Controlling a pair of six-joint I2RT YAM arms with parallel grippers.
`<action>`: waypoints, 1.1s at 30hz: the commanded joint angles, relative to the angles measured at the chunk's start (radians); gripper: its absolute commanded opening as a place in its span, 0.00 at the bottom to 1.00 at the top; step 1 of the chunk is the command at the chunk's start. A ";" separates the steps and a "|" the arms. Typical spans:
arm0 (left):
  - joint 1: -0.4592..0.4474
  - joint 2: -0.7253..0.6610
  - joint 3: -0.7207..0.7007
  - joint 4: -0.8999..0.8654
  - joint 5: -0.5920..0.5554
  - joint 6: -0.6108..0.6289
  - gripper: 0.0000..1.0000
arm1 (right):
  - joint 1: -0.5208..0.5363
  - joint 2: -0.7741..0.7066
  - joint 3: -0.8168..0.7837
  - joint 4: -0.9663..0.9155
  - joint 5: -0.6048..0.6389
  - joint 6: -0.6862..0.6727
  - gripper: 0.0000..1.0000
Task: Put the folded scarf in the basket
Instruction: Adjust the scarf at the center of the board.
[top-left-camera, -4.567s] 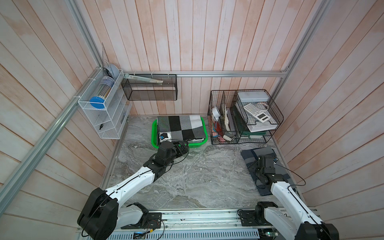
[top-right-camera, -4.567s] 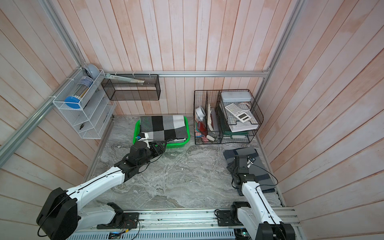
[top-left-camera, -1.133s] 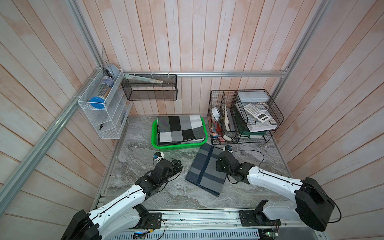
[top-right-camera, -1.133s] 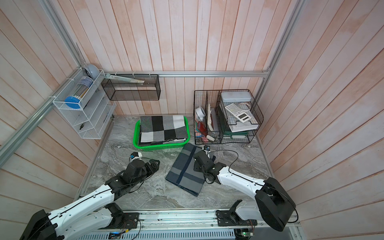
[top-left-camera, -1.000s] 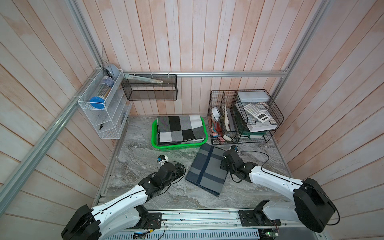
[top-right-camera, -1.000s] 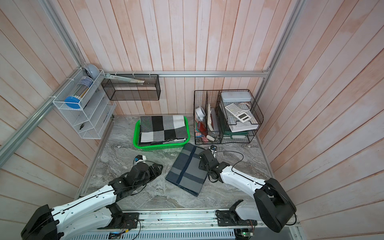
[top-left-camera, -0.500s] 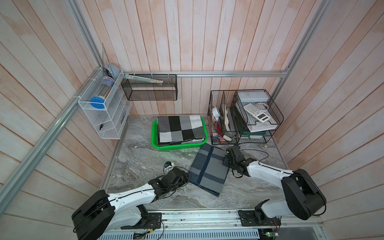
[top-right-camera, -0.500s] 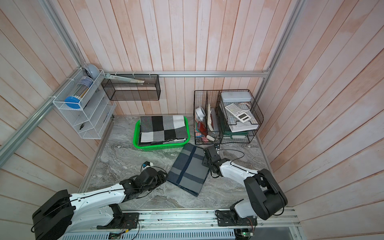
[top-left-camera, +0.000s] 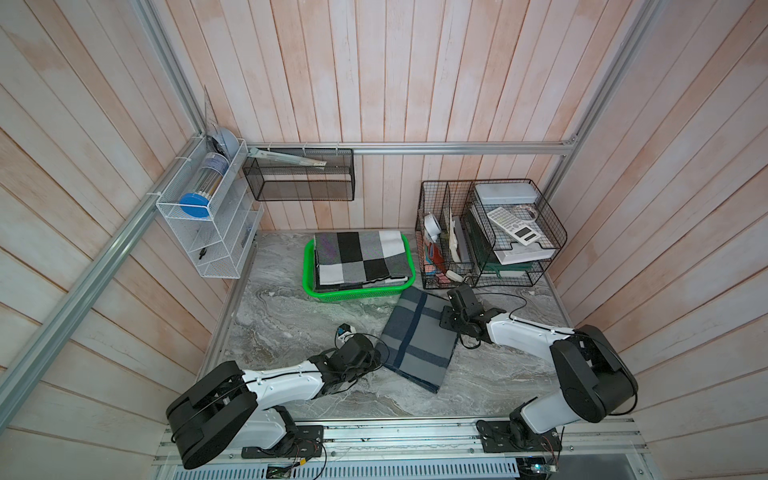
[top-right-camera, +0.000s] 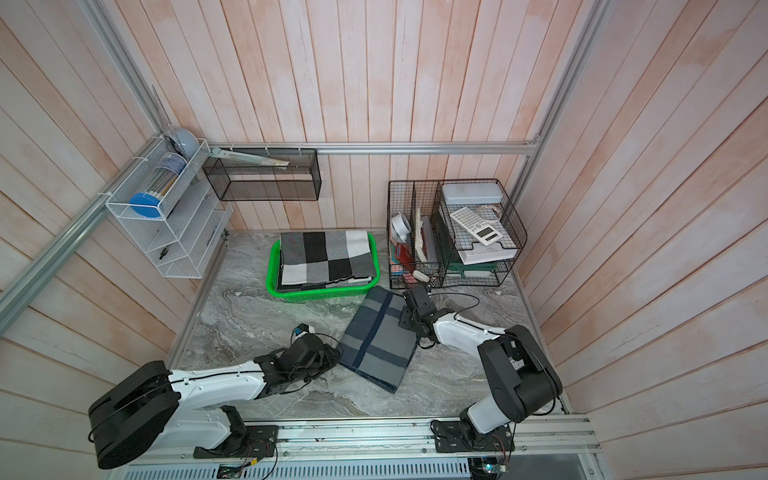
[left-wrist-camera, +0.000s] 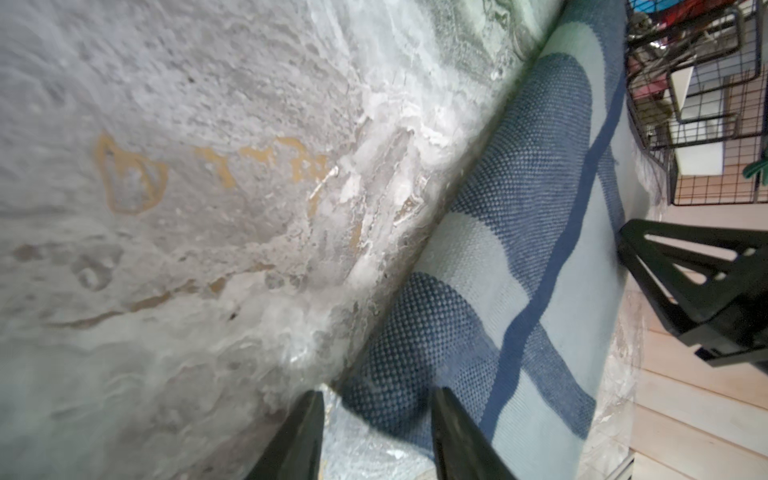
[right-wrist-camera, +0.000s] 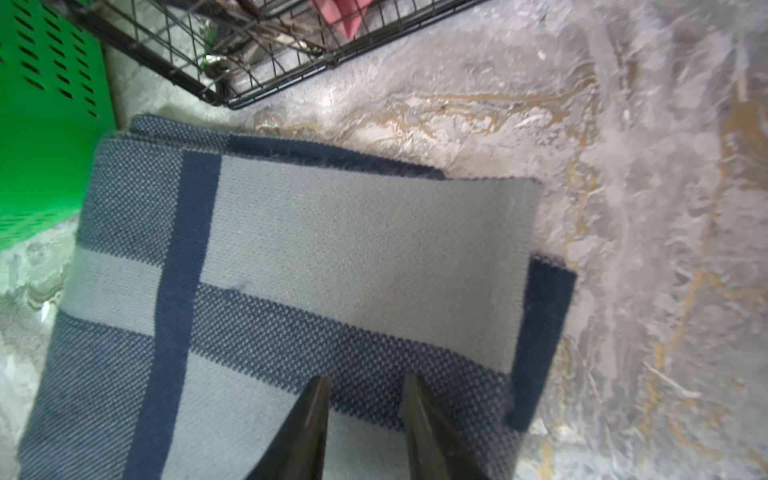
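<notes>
At scarf (top-left-camera: 419, 340) edges — jaws narrowly parted

Can't see floor or inner walls of basket (top-left-camera: 308, 266), covered by checkered cloth (top-left-camera: 357, 257); in right wrist view, cropped by pic edge. Can't tell whether left gripper (left-wrist-camera: 378, 392) or right gripper (right-wrist-camera: 365, 378) actually pinches folded scarf (right-wrist-camera: 332, 249): no sight of finger bases (cropped in wrist views) nor of tips in both top views (under wrists & cables). Too small to name: bits in wire organizer (top-left-camera: 446, 266), front bin.
</notes>
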 joint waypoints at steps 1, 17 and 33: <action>0.000 0.030 0.036 0.032 -0.004 0.014 0.34 | -0.005 0.016 -0.021 -0.017 -0.047 -0.007 0.35; 0.324 -0.136 -0.005 -0.049 -0.036 0.144 0.32 | 0.372 -0.108 -0.076 -0.064 -0.216 -0.024 0.34; 0.362 -0.392 -0.050 -0.321 -0.121 0.156 0.82 | 0.305 -0.147 -0.041 0.085 -0.025 0.006 0.49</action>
